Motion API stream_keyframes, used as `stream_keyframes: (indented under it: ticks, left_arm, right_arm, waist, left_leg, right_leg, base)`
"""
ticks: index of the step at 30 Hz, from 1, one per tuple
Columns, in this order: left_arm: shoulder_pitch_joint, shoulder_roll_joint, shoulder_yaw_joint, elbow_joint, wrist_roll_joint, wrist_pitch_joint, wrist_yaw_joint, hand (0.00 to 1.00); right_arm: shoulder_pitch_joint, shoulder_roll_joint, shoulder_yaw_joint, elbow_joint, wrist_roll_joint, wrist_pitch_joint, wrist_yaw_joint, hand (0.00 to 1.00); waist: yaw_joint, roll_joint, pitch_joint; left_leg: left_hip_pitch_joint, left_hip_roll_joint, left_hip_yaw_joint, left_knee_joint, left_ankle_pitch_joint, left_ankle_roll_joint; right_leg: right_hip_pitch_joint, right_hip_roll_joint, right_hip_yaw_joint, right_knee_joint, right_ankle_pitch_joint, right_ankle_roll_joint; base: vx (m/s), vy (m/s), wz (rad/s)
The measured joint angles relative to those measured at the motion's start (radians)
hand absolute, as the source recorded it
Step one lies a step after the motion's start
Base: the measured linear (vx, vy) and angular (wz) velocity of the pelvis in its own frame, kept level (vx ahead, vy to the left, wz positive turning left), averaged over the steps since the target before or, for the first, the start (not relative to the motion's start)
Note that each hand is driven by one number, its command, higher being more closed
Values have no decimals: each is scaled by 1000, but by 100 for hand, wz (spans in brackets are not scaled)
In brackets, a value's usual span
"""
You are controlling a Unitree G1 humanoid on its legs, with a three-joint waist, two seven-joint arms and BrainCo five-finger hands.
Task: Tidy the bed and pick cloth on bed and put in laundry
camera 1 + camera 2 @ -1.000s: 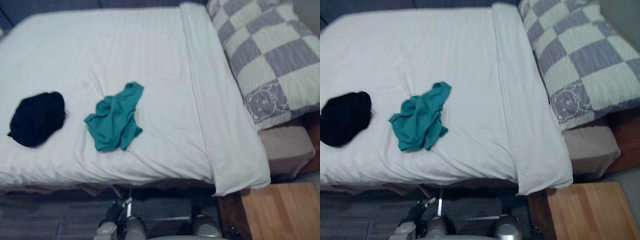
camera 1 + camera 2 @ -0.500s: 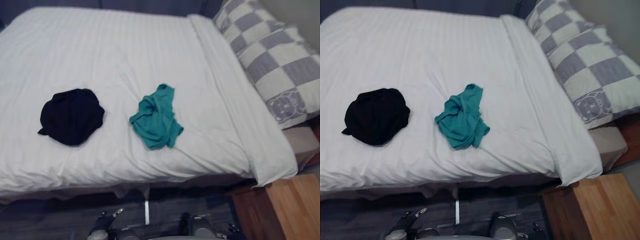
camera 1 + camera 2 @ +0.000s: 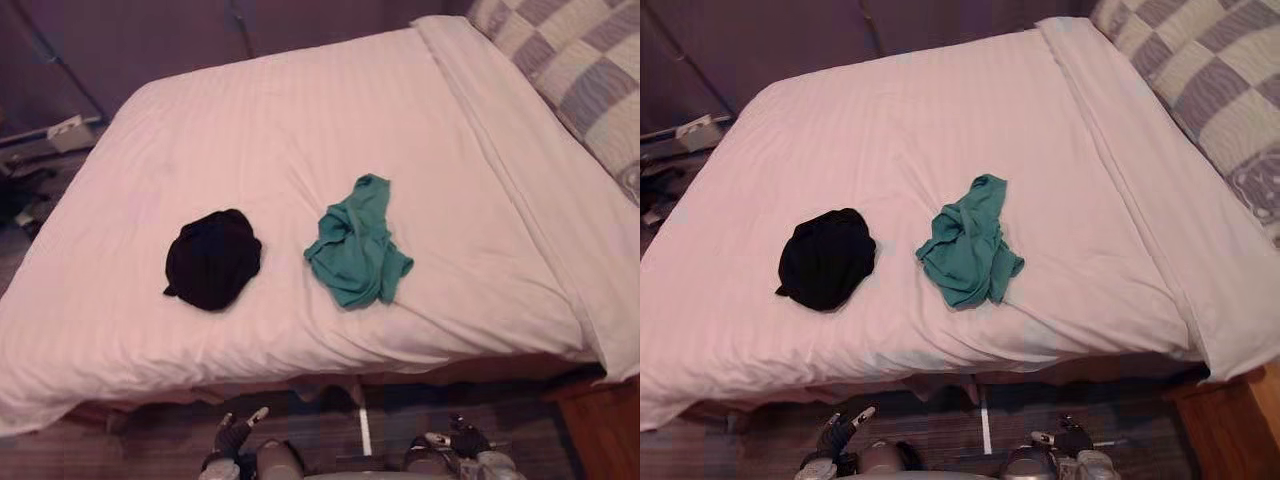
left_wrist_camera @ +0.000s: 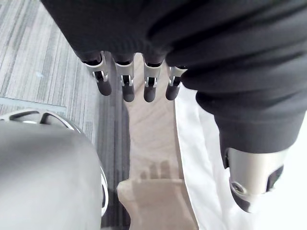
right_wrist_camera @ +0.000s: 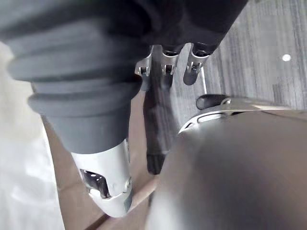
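Across both eye views, bed (image 3: 100,320) under a white, faintly striped duvet (image 3: 300,110), seen from its long near side. Toward the robot's left on the duvet, bunched black cloth (image 3: 212,259), lying flat and untouched. Below the bed's near edge, at lower left, left hand (image 3: 232,438) hanging low over grey floor (image 4: 53,62). In the left wrist view, fingers (image 4: 125,84) straight and slack, pointing down, thumb (image 4: 249,182) apart from them, released and grasping nothing, with the duvet's hanging edge and a beige bed base (image 4: 153,143) past the fingertips. Just right of the black cloth yet apart from it, crumpled teal cloth (image 3: 355,245), near the middle of the duvet and closer to the near edge than to the far one, also untouched. Right of centre at the bottom, right hand (image 3: 462,438), likewise low beside the bed. In the right wrist view, fingers (image 5: 165,69) loosely extended over the floor, thumb (image 5: 108,182) off to one side, released and empty. Farther right, a folded-back band of the duvet running from far edge to near edge. At upper right, grey-and-cream checked pillow (image 3: 1210,80) lying against that band. At the bottom right corner, wooden surface (image 3: 1240,430) beside the bed.
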Motion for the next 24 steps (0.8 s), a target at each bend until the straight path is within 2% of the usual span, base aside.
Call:
stream_keyframes:
  ticks: [1, 2, 3, 4, 5, 6, 7, 8, 9, 10, 11, 13, 14, 15, 20, 21, 22, 24]
  left_arm:
    - [-3, -6, -2, 1, 0, -8, -12, 0]
    - [-3, -9, -3, 1, 0, -11, -13, 0]
    - [-3, -17, -16, 1, 0, -13, -11, 0]
    - [-1, -28, -38, 10, 2, -13, -9, 0]
    - [-1, -30, -50, 15, 4, -11, -7, 0]
    - [-32, -8, -61, 29, 12, -5, 5, 0]
    - [-32, 4, -61, 28, 18, -4, 14, 0]
    - [-31, 17, -58, 25, 33, 6, 27, 0]
    - [-31, 22, -60, 14, 45, 17, 33, 0]
    - [-30, 26, -67, 7, 53, 22, 32, 0]
    - [-34, 42, -114, 6, 60, 33, 26, 0]
    - [-52, 48, -174, 7, 71, 45, 7, 0]
    - [-59, 46, -225, 7, 77, 58, -6, 0]
    - [-76, 32, -254, 8, 91, 67, -14, 0]
    - [-71, 8, -244, 15, 84, 120, 21, 0]
    - [-74, 6, -214, 28, 41, 147, 45, 0]
    - [-74, 6, -200, 31, 25, 153, 53, 0]
    - [-66, 9, -94, 48, -22, 200, 79, 0]
  right_arm:
    - [-1, -1, 0, 18, -15, -6, -1, 0]
    - [-2, -3, 1, 20, -16, -6, -1, 0]
    - [-4, -11, 7, 20, -31, -3, 0, 0]
    - [-5, -25, 14, 19, -43, -1, 2, 0]
    - [-7, -27, 14, 22, -53, 1, 2, 0]
    - [-13, 4, 14, 41, -76, 7, 6, 0]
    - [-20, 8, 25, 53, -80, 8, 15, 0]
    - [-32, 11, 49, 59, -80, -2, 37, 0]
    - [-35, 10, 80, 58, -81, -22, 55, 0]
    - [-39, 9, 95, 56, -83, -33, 64, 0]
    - [-36, 6, 113, 23, -81, -51, 70, 0]
    - [-16, 8, 132, -42, -78, -52, 66, 0]
    - [8, 14, 131, -87, -66, -52, 58, 0]
    - [31, 8, 130, -102, -44, -51, 36, 0]
    - [4, 19, 127, -71, 10, -30, -32, 0]
    - [-10, 29, 91, -40, 26, -8, -59, 0]
    - [-11, 35, 74, -31, 30, -4, -67, 0]
    - [-8, 54, -38, 2, 52, 20, -118, 0]
  waist:
    - [0, -3, 1]
    - [0, -3, 1]
    - [2, 3, -2]
    - [1, 26, -16]
    - [1, 31, -21]
    - [11, -26, -20]
    - [18, -40, -26]
    - [39, -49, -32]
    - [61, -55, -35]
    - [60, -55, -35]
    - [31, -54, -35]
    - [-1, -45, -34]
    - [-27, -49, -38]
    - [-22, -40, -45]
    - [-1, -32, -52]
    - [4, -33, -53]
    - [5, -33, -53]
    - [8, -34, -55]
  left_leg:
    - [4, -3, -53, -38, 0, -1]
    - [15, -4, -70, -54, 2, -4]
    - [55, -13, -88, -98, 12, -19]
    - [95, -29, -90, -112, 8, -14]
    - [113, -31, -81, -116, -41, -99]
    - [128, -78, -35, -74, -83, -110]
    - [136, -77, -6, -60, -93, -107]
    - [150, -64, 45, -43, -112, -87]
    - [183, -67, 106, -47, -127, -70]
    - [188, -71, 113, -54, -128, -67]
    - [171, -90, 96, -89, -114, -46]
    - [151, -114, 54, -135, -86, -30]
    - [141, -144, 5, -180, -51, -17]
    - [143, -178, -25, -233, -21, -12]
    - [184, -185, -23, -291, 6, -19]
    - [202, -185, -11, -293, 6, -19]
    - [208, -186, -10, -293, 6, -19]
    - [230, -186, -9, -298, 6, -19]
  right_leg:
    - [-2, -29, 19, 0, 5, 37]
    - [-1, -40, 25, 0, 6, 52]
    - [3, -53, 39, -1, 11, 95]
    - [4, -61, 62, -16, 24, 135]
    - [8, -65, 70, -25, 29, 143]
    - [13, -131, 32, -30, 93, 125]
    - [7, -135, -32, -19, 115, 106]
    - [-15, -134, -159, 42, 113, 45]
    - [-41, -122, -319, 113, 89, -39]
    - [-49, -105, -338, 128, 80, -50]
    - [-69, -1, -258, 135, 8, 7]
    - [-73, 97, -111, 114, -64, 0]
    - [-67, 145, 10, 80, -83, -17]
    - [-66, 144, 27, 73, -80, -28]
    - [-32, 147, 19, 64, -79, -27]
    - [-18, 148, 26, 56, -78, -28]
    - [-12, 148, 28, 52, -77, -28]
    - [18, 149, 26, 32, -69, -28]
  base:
    - [115, 402, -21]
    - [103, 472, -29]
    - [82, 573, -47]
    - [70, 629, -53]
    - [47, 780, -61]
    - [22, 518, -55]
    - [51, 582, -86]
    - [59, 368, -120]
    - [65, 427, -119]
    - [28, 322, -70]
    - [31, 192, 8]
    - [41, 105, 76]
    - [37, 71, 125]
    - [41, 72, 104]
    - [90, 6, 12]
    - [60, -6, -14]
    - [50, -3, -13]
    - [37, -3, -2]
